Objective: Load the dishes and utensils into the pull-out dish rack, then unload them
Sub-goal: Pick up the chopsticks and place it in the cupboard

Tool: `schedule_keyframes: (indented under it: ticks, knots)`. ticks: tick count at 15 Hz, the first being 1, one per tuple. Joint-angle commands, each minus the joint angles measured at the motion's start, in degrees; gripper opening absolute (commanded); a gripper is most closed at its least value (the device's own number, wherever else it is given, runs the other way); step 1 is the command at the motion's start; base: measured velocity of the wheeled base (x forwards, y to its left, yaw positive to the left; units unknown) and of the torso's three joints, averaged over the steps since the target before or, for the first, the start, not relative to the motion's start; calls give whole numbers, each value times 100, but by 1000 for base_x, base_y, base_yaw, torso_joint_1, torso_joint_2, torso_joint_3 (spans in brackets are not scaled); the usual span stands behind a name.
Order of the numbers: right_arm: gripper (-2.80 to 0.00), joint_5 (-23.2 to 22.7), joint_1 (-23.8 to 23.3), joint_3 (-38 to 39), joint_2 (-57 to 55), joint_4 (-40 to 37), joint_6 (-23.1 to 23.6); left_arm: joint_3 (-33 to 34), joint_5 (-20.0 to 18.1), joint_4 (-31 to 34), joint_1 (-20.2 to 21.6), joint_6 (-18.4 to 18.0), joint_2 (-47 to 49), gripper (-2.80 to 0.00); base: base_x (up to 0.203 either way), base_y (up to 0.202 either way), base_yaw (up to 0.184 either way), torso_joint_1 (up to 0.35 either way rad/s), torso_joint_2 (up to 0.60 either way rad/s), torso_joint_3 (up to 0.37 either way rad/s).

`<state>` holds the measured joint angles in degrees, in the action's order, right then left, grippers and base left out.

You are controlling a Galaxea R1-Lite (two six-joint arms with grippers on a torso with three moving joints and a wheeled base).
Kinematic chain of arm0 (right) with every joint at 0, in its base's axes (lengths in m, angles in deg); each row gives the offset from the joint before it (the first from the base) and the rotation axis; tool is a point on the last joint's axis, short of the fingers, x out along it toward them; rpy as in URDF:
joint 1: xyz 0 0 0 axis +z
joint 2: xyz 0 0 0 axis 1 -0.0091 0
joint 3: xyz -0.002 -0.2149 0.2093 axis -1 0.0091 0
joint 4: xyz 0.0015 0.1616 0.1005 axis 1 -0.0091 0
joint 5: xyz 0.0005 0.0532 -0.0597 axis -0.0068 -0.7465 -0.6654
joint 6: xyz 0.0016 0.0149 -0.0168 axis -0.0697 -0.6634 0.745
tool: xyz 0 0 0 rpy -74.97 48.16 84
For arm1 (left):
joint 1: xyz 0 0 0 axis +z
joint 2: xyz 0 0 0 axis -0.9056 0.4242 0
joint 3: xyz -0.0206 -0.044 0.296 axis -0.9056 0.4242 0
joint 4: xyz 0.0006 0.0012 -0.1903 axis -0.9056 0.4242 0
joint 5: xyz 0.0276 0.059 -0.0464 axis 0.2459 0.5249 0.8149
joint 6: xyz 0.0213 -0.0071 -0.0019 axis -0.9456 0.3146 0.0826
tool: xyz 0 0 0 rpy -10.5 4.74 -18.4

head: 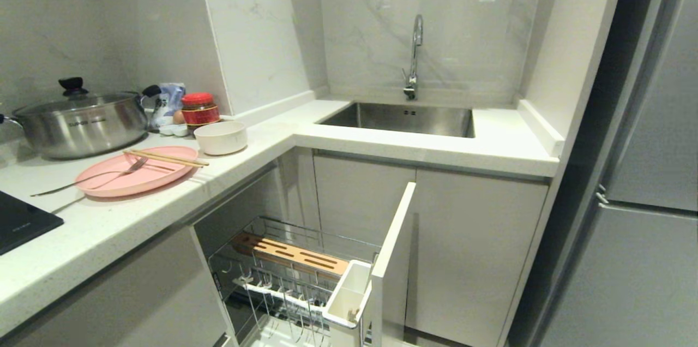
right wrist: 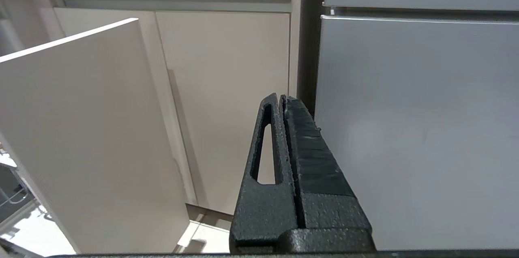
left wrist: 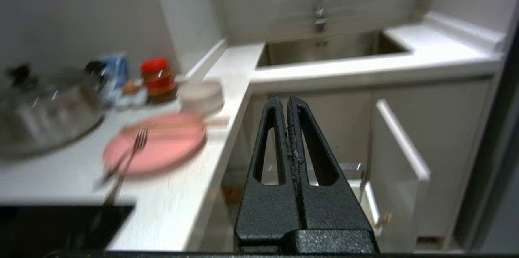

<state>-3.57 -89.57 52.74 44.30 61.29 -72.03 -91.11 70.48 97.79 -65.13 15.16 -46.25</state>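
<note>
A pink oval plate [head: 136,172] lies on the counter at the left, with a silver fork [head: 90,178] and wooden chopsticks [head: 166,157] resting across it. An off-white bowl [head: 221,137] stands just behind the plate. Below the counter the pull-out dish rack [head: 289,276] is drawn out, empty, with its wooden strip and white utensil holder [head: 349,295]. My left gripper [left wrist: 284,97] is shut and empty, out in front of the counter's corner above the rack, with the plate [left wrist: 156,142] off to its side. My right gripper [right wrist: 280,96] hangs shut and empty by the cabinet fronts. Neither arm shows in the head view.
A lidded steel pot [head: 79,123], a red-capped jar [head: 199,111] and a small bag [head: 169,101] stand at the back of the counter. A black cooktop [head: 22,224] is at the left edge. The sink [head: 403,118] lies ahead, a grey fridge [head: 643,172] at the right.
</note>
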Motion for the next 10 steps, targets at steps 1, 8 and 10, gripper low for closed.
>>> schedule_keyframes:
  ticks: [1,8,10]
  knots:
    - [-280,-2,1,151,-5,6,0,1452,133,-11,319,-103,-1593,-280,0,0,0,0,0,0]
    - [-280,0,1,149,-5,6,0,3816,1009,-1638,515,527,-1930,-280,0,0,0,0,0,0]
    - [-280,-1,1,150,-5,6,0,3835,1000,-1564,270,455,-2166,-280,0,0,0,0,0,0]
